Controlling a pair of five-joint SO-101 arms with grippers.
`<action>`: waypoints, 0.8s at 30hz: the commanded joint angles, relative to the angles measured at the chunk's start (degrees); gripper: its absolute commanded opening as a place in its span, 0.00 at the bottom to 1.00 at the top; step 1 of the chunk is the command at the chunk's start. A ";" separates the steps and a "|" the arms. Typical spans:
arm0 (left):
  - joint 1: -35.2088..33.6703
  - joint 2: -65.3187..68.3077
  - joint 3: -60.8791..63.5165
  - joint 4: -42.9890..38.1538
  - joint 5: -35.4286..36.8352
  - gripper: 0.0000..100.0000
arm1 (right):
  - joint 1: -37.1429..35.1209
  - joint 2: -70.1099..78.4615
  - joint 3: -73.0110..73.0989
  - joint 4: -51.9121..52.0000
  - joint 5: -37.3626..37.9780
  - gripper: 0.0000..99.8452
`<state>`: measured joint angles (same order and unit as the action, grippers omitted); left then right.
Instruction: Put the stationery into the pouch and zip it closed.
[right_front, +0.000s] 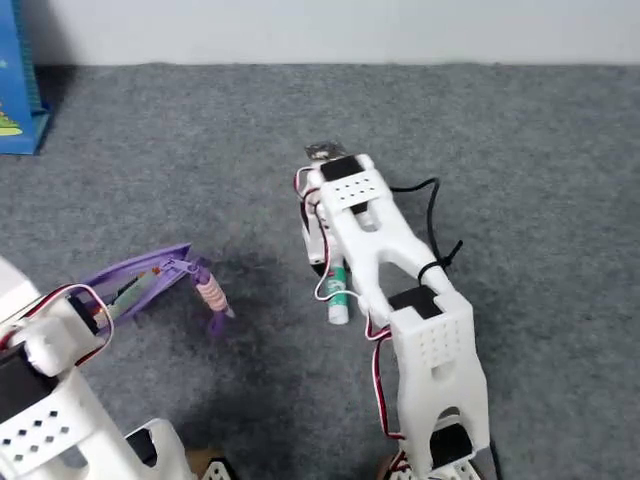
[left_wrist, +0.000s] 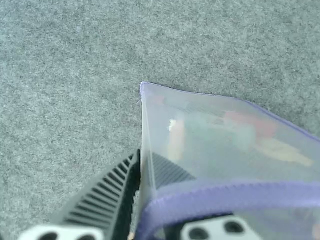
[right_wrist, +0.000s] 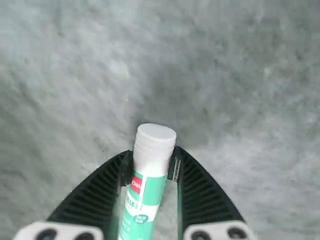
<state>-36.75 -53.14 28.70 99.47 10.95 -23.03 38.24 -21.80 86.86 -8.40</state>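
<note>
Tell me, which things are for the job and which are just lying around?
For the job: purple pouch, held in the left pincer; glue stick, held in the right pincer.
Just lying about: blue box.

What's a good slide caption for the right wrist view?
Right end effector gripping a green-and-white glue stick over a grey surface.

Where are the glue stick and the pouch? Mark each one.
glue stick (right_wrist: 146, 197), right wrist view, on its green body.
pouch (left_wrist: 215, 140), left wrist view, on its clear side wall.
</note>
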 joint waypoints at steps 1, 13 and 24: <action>0.00 0.79 1.01 0.09 -0.62 0.01 | 0.75 -5.32 -2.11 2.77 3.25 0.01; 0.09 0.79 1.10 0.18 -0.62 0.01 | -0.31 -6.11 -0.97 6.02 3.87 0.13; -0.18 0.79 1.45 0.44 -0.62 0.01 | -0.04 -6.81 -1.05 11.65 4.92 0.11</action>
<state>-36.75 -53.14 29.05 99.47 10.95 -23.12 36.48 -21.71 96.97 -4.88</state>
